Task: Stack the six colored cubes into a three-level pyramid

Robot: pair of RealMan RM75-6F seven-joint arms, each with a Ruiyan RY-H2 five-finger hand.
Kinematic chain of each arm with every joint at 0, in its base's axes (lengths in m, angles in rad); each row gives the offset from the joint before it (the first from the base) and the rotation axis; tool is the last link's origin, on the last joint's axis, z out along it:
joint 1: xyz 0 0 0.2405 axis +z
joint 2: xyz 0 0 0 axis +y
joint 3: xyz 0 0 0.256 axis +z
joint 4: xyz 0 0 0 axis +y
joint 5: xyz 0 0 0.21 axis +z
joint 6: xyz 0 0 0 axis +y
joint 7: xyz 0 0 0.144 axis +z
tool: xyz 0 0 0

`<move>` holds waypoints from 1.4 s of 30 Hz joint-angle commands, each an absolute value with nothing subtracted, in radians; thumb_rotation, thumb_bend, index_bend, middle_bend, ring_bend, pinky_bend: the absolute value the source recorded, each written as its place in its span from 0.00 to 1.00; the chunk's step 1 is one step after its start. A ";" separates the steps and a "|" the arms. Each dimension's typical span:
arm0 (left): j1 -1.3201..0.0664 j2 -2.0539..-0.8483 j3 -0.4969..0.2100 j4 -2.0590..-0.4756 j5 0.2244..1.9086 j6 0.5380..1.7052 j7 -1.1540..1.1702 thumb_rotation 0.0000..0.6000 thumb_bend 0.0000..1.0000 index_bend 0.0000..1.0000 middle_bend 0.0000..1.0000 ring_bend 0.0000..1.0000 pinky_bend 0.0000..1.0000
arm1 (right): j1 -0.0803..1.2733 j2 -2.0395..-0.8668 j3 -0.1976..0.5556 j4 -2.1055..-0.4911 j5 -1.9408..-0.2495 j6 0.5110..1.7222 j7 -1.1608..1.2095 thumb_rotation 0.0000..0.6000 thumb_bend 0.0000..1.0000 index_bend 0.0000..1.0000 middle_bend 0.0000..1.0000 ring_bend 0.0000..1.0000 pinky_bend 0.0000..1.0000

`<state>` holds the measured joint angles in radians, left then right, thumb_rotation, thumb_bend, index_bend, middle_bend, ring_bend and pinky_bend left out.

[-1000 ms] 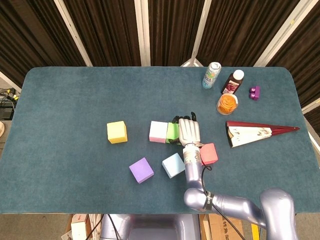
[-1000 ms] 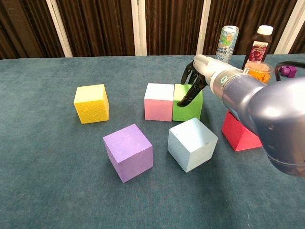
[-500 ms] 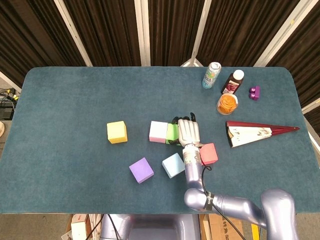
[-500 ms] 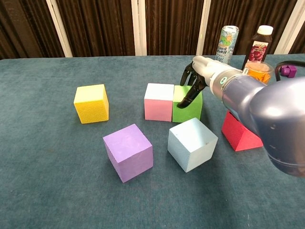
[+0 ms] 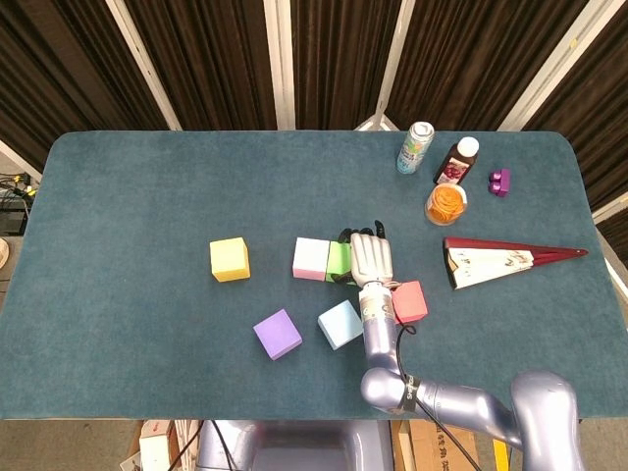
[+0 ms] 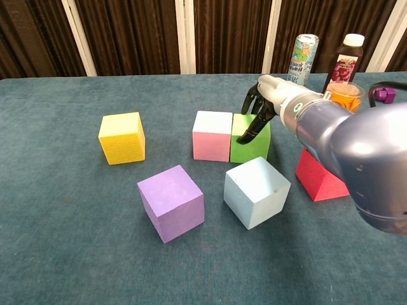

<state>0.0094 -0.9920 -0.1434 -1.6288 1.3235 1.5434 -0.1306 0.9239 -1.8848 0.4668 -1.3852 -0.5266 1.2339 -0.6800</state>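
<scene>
Green cube [image 6: 251, 141] is set mid-table, touching the pink cube [image 6: 212, 135]. Right hand [image 6: 266, 100] is arched over it, dark fingers [image 6: 252, 128] resting on its top.

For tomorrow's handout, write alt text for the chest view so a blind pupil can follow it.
The robot's right hand rests its dark fingers on the green cube, which touches the pink cube. The yellow cube, purple cube, light blue cube and red cube sit apart, unstacked.
</scene>
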 commanded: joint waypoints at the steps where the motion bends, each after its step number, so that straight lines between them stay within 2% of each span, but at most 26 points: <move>1: 0.010 -0.992 -0.143 -1.629 1.324 1.544 -0.130 1.00 0.38 0.06 0.00 0.00 0.00 | 0.924 -1.884 0.466 -1.386 -0.527 1.232 -0.681 1.00 0.23 0.40 0.43 0.24 0.00; 18: 0.009 -0.993 -0.144 -1.629 1.322 1.543 -0.129 1.00 0.38 0.06 0.00 0.00 0.00 | 0.928 -1.880 0.465 -1.393 -0.517 1.221 -0.698 1.00 0.23 0.34 0.39 0.22 0.00; 29: 0.009 -0.994 -0.143 -1.632 1.323 1.543 -0.122 1.00 0.38 0.06 0.00 0.00 0.00 | 0.928 -1.862 0.463 -1.413 -0.503 1.210 -0.715 1.00 0.23 0.23 0.33 0.18 0.00; 42: 0.008 -0.995 -0.143 -1.634 1.320 1.542 -0.116 1.00 0.38 0.06 0.00 0.00 0.00 | 0.930 -1.840 0.455 -1.441 -0.480 1.193 -0.729 1.00 0.23 0.21 0.32 0.17 0.00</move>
